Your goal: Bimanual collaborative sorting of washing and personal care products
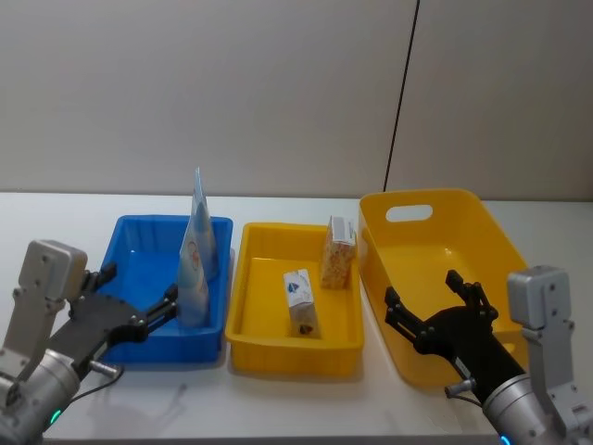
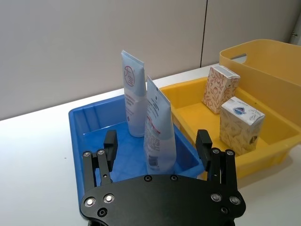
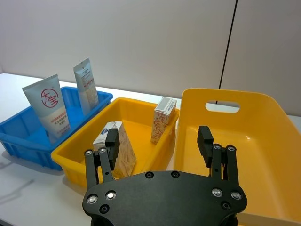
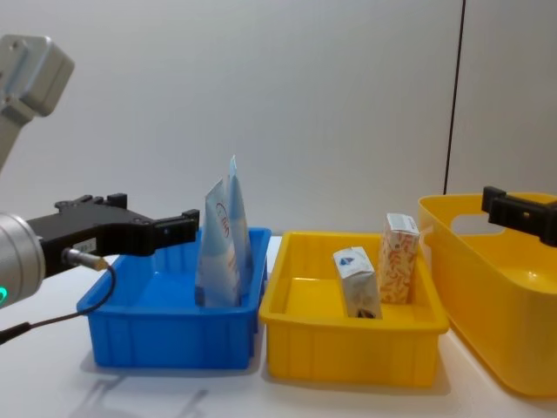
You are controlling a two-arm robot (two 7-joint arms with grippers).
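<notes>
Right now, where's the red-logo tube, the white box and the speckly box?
red-logo tube (image 3: 49,109): right wrist view, its front face.
white box (image 1: 301,303): head view, its front side.
speckly box (image 1: 338,258): head view, its front side.

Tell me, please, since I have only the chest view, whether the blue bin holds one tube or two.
Observer: Two. The near tube and the far tube stand upright in the blue bin, apart from each other.
Operator: Thanks. Is the right end effector open?
Observer: Yes, the right end effector is open, by the large yellow bin's near wall.
Operator: And the left one?
Observer: The left end effector is open, with the near tube centred ahead of it.
</notes>
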